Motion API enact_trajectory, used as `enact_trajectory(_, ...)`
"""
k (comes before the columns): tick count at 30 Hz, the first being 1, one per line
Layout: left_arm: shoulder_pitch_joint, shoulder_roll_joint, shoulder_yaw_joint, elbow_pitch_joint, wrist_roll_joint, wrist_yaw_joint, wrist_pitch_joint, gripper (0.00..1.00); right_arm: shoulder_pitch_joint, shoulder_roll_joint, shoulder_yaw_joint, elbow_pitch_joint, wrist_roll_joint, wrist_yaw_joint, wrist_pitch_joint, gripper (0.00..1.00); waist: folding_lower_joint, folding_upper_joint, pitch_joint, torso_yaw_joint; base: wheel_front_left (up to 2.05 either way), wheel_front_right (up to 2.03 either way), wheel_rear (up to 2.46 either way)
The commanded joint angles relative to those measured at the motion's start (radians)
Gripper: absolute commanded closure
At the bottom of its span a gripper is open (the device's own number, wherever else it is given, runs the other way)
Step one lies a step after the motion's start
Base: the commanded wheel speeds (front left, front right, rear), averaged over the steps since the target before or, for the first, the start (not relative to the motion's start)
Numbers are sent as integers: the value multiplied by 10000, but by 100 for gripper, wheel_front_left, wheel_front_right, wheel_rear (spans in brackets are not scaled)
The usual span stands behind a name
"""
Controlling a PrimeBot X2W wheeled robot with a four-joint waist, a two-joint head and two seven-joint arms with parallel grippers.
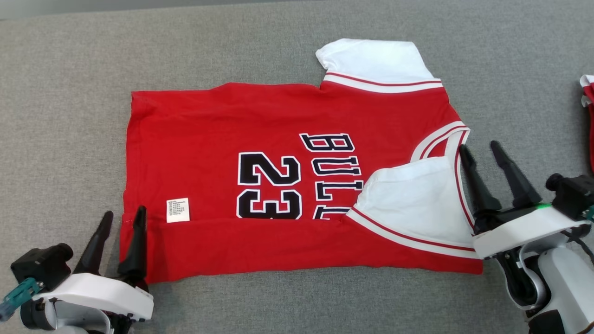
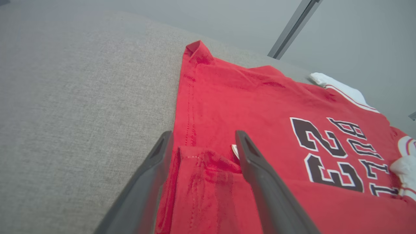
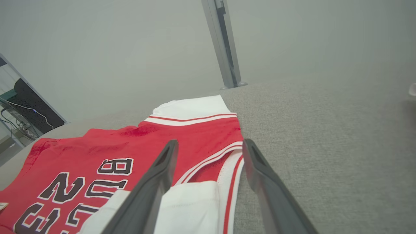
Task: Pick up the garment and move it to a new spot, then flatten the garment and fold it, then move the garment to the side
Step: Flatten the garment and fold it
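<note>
- Head view is showing the whole red jersey (image 1: 209,153). It is lying flat on the grey cloth surface (image 1: 69,93), collar end toward the robot's right, with its near long edge folded up over the body as a strip.
- Head view is also taking in a second garment (image 1: 588,95), red and white, at the right edge and well apart from the jersey.
- Left wrist view is adding the far hem corner (image 2: 198,52), which is curling up off the surface, and a slanted bar (image 2: 292,29) in the background.
- Right wrist view is adding an upright post (image 3: 224,42) beyond the surface and a dark desk (image 3: 22,107) with cables at its left edge.
- Left gripper (image 1: 124,214): fingers are standing apart and clamping nothing. The hem end of the folded strip is lying between them, one finger over red cloth and the other over grey surface just beside the hem. I cannot tell whether either is touching the cloth.
- Right gripper (image 1: 480,147): fingers are standing apart and holding nothing. The striped neck trim is running between them, one finger over the folded white cloth and the other over bare grey surface.
- Count: one jersey laid out and two white sleeves. The far sleeve (image 1: 371,58) is sticking out flat, and the near sleeve (image 1: 413,199) is lying folded onto the lettering. There are also one white label (image 1: 177,209) and two grippers with two fingers each.
</note>
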Motion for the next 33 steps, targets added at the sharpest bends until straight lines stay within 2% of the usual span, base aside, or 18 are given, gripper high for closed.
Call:
enact_trajectory(1,-279,0,64,33,192,60,-260,0,25,-3,-225,22,-254,3,-127,0,0,0,-131,28,0,0,0)
enact_trajectory(6,-552,-384,372,72,657,81,-1458,0,417,355,-1313,-555,-1589,4,-218,0,0,0,-466,67,0,0,0)
enact_trajectory(12,-871,-839,1027,-172,1825,-86,-1784,0,1434,823,-2285,-1369,-2820,4,-206,0,0,0,-941,199,0,0,0)
enact_trajectory(17,-384,-1163,1444,-331,3013,-420,-1786,0,2256,985,-2509,-1938,-3249,4,-206,0,0,0,-1291,153,0,0,0)
enact_trajectory(21,181,-1307,1533,-127,3537,-648,-1788,0,2962,1154,-2654,-2286,-3341,4,-169,0,0,0,-1597,101,0,0,0)
enact_trajectory(33,985,-1370,1487,822,3552,-1072,-1791,0,4131,1658,-2961,-2857,-3441,4,330,0,0,0,-2013,80,0,0,0)
